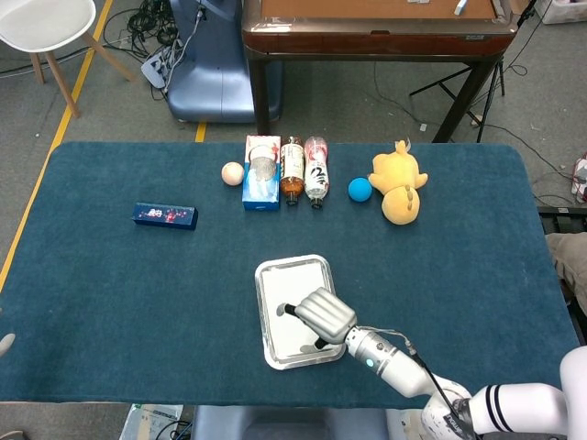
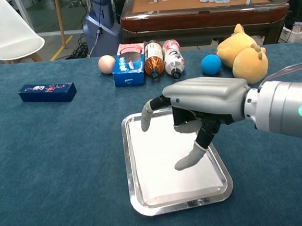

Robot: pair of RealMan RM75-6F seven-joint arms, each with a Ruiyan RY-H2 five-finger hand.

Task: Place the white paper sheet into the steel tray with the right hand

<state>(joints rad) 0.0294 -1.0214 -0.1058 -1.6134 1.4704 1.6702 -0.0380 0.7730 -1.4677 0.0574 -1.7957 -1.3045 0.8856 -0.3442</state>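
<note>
The white paper sheet (image 2: 168, 166) lies flat inside the steel tray (image 2: 134, 198), covering its floor. Right above it hangs the right robot hand (image 2: 195, 112), fingers spread and holding nothing, one fingertip (image 2: 183, 163) pointing down close to the paper; whether it touches, I can't tell. The tray sits near the front of the blue worktop (image 1: 110, 293). Along the far side: a peach ball (image 1: 233, 172), a blue box (image 1: 261, 174), two bottles (image 1: 304, 170), a blue ball (image 1: 359, 189) and a yellow plush toy (image 1: 398, 183). Off left, a dark blue carton (image 1: 165, 215). Only a fingertip of the left robot hand is visible.
</note>
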